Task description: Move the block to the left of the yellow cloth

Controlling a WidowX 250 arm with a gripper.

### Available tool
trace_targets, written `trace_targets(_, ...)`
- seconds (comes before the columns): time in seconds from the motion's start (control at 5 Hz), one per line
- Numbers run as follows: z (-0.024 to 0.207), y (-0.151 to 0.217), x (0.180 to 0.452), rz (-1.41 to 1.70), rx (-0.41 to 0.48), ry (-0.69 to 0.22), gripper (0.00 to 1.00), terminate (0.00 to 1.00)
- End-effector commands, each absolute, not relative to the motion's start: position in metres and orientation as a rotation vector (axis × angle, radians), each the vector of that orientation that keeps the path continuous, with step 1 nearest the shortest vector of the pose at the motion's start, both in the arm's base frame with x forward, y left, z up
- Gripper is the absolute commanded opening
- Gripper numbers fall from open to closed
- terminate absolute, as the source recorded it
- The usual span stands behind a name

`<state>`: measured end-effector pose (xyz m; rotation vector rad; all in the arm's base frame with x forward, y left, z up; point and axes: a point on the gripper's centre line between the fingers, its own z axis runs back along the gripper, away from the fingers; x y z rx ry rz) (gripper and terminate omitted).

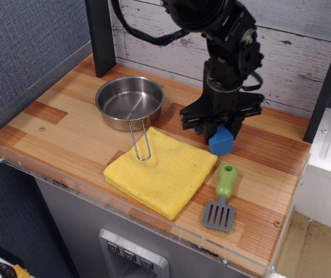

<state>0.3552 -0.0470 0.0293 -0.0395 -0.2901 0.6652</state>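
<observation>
The blue block (221, 142) stands on the wooden table just past the far right corner of the yellow cloth (159, 171). The cloth lies flat near the front middle of the table. My gripper (218, 128) hangs directly over the block, its black body covering the block's top and far side. The jaws look closed on the block, and the block rests on the table. The fingertips are mostly hidden behind the gripper body.
A steel pan (129, 101) sits to the left of the block, its wire handle (139, 142) lying on the cloth's far left corner. A green-handled grey spatula (222, 197) lies right of the cloth. A dark post (99, 35) stands at the back left. A clear rim (124, 202) edges the table.
</observation>
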Motion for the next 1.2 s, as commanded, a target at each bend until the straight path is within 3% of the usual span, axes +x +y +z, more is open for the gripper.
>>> trace_targets(0.0,0.102,-0.052,0.344,0.585,-0.12,-0.407,0.0,0.0)
trace_targets(0.2,0.128,-0.034,0.333,0.584,-0.122,-0.432,0.0,0.0)
trace_targets(0.6,0.152,0.026,0.322,0.634,-0.057,-0.467,0.0,0.0)
trace_targets(1.0,0.141,0.074,0.314,0.718,0.04,-0.45,0.0,0.0)
